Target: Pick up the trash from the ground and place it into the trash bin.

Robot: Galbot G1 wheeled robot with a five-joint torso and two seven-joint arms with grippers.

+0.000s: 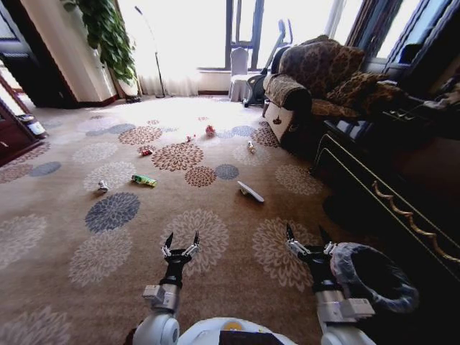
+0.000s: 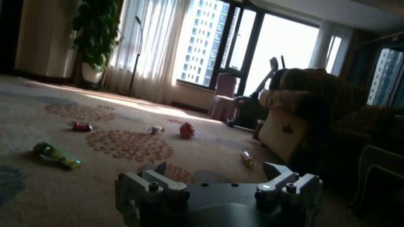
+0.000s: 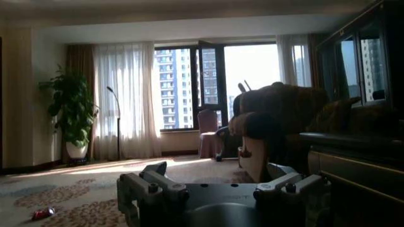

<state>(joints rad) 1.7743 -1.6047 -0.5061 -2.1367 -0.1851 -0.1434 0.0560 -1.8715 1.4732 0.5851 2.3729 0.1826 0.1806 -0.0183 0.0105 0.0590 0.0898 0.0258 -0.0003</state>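
Litter lies spread over the flowered carpet ahead of me. There is a green packet (image 1: pixel 144 180) (image 2: pixel 57 156), a silver can (image 1: pixel 103 186) and a flat white piece (image 1: pixel 250 191). Farther off are a red-white wad (image 1: pixel 210 131) (image 2: pixel 187 130), a small red piece (image 1: pixel 146 152) (image 2: pixel 81 126) and little bottles (image 1: pixel 251 146) (image 2: pixel 247 158). The trash bin (image 1: pixel 359 250), black with a ruffled grey liner, stands just right of my right gripper (image 1: pixel 305 236) (image 3: pixel 218 172). My left gripper (image 1: pixel 181 241) (image 2: pixel 218 170) hangs beside it. Both are open, hold nothing, and hover low over the carpet, well short of the litter.
A brown patterned sofa (image 1: pixel 316 79) and a long dark cabinet (image 1: pixel 402 187) line the right side. A covered chair (image 1: pixel 239 72) and an exercise machine stand by the bright window. A tall plant (image 1: pixel 108 36) fills the far left corner. The carpet between is open floor.
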